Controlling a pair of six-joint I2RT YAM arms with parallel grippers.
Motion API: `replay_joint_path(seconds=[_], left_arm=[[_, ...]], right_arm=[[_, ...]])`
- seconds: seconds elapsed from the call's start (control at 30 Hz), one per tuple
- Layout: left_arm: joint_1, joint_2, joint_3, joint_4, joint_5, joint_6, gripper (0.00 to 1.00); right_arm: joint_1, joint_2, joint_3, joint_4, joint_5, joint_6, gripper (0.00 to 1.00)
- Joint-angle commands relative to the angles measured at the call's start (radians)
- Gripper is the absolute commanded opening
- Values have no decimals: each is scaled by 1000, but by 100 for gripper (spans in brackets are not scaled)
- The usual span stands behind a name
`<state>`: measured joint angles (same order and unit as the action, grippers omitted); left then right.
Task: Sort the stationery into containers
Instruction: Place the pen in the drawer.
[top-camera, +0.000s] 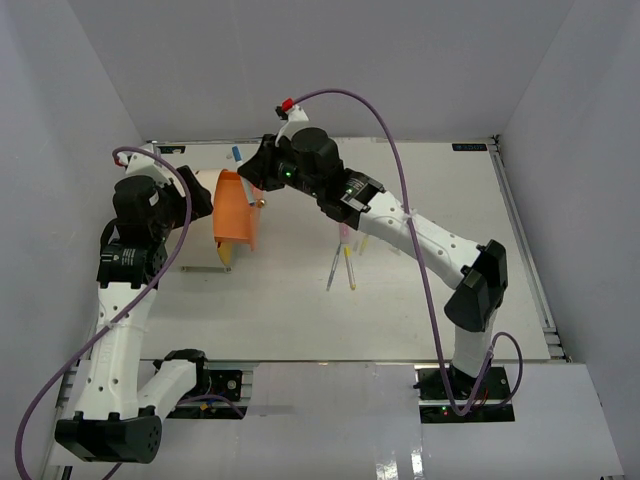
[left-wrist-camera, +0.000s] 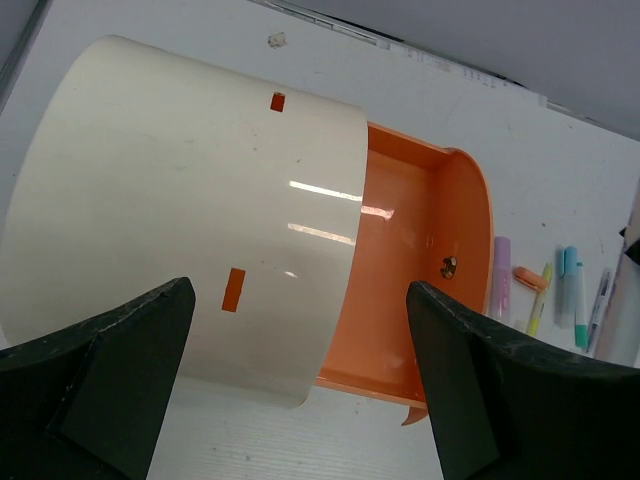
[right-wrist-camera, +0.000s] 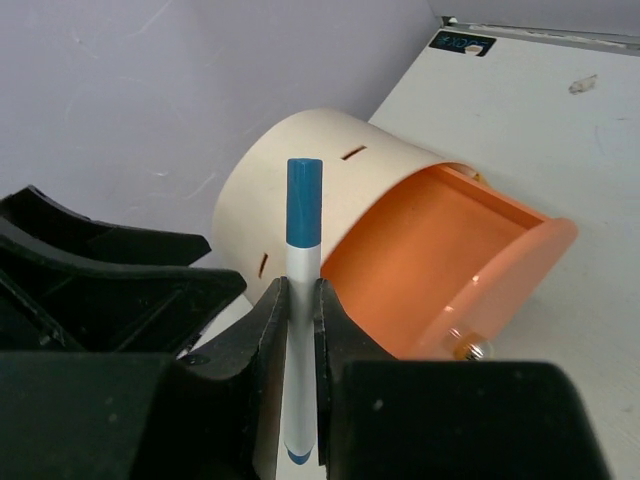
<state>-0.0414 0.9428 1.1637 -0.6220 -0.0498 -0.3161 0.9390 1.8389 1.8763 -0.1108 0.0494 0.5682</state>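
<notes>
Left gripper (left-wrist-camera: 300, 375): jaws spread to the full, holding nothing, both fingers above the cream drum (left-wrist-camera: 180, 190) and its drawer. Cannot tell whether they touch it. The drum lies on its side at the left of the table (top-camera: 450, 200). Orange drawer (left-wrist-camera: 400, 260) is slid out to the right, brass knob (left-wrist-camera: 449, 266) on its round face; no pen seen inside. Right gripper (right-wrist-camera: 300, 335): pinched tight on a white pen with blue cap (right-wrist-camera: 303, 215), held upright near the open drawer. Further right, loose pens (top-camera: 345, 265) lie on the table, well apart from the drum. Risks: released short, the pen strikes the drawer's face and rolls away; a nudge rolls the unbraced drum or pushes the drawer shut
</notes>
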Motion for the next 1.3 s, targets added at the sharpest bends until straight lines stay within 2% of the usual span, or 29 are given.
replay_joint_path(seconds=[0.0,0.27,0.4,0.43,0.53,0.73,0.83,0.9,1.03,1.13,1.27], left_arm=[[-3,-36,-16,1,-25,-11,98],[-3,-47,-22,1,-32,-9,98],[-3,-47,-27,2,-32,-9,98],[-3,-47,-27,2,-32,-12,98],[-3,-47,-27,1,-30,-11,98],[-2,-45,-15,-2,-19,-8,98],[-3,-42,-7,-10,-9,-9,98],[-3,-41,-4,-12,5,-8,98],[-3,-41,2,-24,22,-8,98],[-3,-41,2,-31,33,-11,98],[-3,-38,5,-42,44,-9,98]], right_arm=[[17,58,95,69,38,51,16],[37,138,119,94,109,78,22],[38,161,119,89,118,70,36],[40,163,119,88,118,61,43],[40,161,122,83,122,32,55],[38,96,113,27,158,-97,64],[37,-15,6,2,231,-218,69],[34,-119,-132,-9,300,-292,73],[18,-298,-386,-32,407,-375,73],[-5,-412,-572,-70,460,-387,73],[-61,-519,-767,-115,400,-320,72]])
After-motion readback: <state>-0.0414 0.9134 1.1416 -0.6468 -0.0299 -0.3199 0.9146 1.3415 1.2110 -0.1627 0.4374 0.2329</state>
